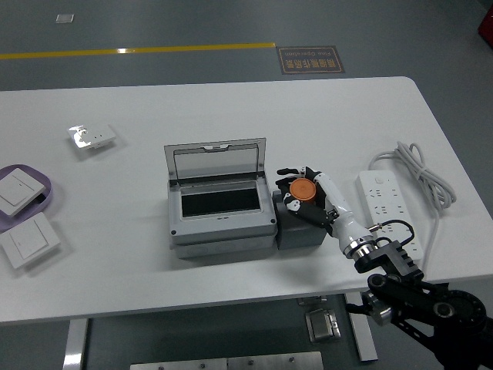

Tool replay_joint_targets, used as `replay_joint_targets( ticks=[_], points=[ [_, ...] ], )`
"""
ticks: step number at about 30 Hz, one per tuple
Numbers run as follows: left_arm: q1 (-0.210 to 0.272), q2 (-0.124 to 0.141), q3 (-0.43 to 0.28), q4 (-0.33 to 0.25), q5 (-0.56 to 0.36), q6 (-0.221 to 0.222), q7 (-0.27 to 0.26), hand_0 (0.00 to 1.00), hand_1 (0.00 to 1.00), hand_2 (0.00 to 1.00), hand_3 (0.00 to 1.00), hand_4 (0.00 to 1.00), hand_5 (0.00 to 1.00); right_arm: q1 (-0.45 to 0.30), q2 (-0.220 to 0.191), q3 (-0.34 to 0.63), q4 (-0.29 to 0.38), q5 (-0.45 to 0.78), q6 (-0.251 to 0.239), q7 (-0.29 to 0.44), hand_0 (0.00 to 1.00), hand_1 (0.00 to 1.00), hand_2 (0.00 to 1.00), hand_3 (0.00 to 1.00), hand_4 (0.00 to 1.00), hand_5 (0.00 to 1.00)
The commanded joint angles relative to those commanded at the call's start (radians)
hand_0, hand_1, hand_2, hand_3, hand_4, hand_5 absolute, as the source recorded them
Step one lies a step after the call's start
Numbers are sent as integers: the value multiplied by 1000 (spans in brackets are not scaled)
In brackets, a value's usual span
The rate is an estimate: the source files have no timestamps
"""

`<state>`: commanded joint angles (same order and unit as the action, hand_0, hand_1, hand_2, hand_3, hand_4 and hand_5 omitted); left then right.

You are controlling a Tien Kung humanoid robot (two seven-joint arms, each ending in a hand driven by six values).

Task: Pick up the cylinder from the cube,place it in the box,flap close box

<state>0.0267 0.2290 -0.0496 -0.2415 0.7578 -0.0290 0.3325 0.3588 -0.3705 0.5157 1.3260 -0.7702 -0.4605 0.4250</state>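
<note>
An orange cylinder (303, 190) stands on a dark grey cube (299, 224), just right of the grey box (222, 228). The box's clear flap (216, 162) stands upright at the back, so the dark inside shows. My right hand (302, 195) comes in from the lower right. Its black and white fingers (288, 174) curl around the cylinder on top of the cube. No left arm shows anywhere in the head view.
A white power strip (387, 210) with its coiled cable lies right of the hand. At the left are a purple tray (40, 199) with a switch plate, another switch plate (29, 241) and a small socket plate (92, 139).
</note>
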Motion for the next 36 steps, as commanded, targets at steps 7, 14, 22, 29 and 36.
replay_joint_targets(
  ticks=[7,14,22,29,36],
  points=[
    [0,-1,4,0,-5,5,-5,635,641,563,624,682,348,0,2,2,1,0,1,-1,664,550,503,459,2,2],
    [2,-2,3,0,-7,10,-8,634,640,562,624,681,348,-3,2,17,29,5,-44,17,592,502,467,375,36,2],
    [7,-2,-10,1,5,7,-3,634,640,562,624,683,343,71,28,-8,123,-55,-79,-42,547,462,423,290,25,2],
    [9,-2,-21,1,16,3,1,633,640,561,621,684,343,194,109,-45,163,-216,-82,-214,395,305,307,219,2,2],
    [6,5,-45,0,39,-16,18,633,639,561,622,685,343,301,178,-76,170,-468,22,-456,227,216,276,202,2,2]
  ],
)
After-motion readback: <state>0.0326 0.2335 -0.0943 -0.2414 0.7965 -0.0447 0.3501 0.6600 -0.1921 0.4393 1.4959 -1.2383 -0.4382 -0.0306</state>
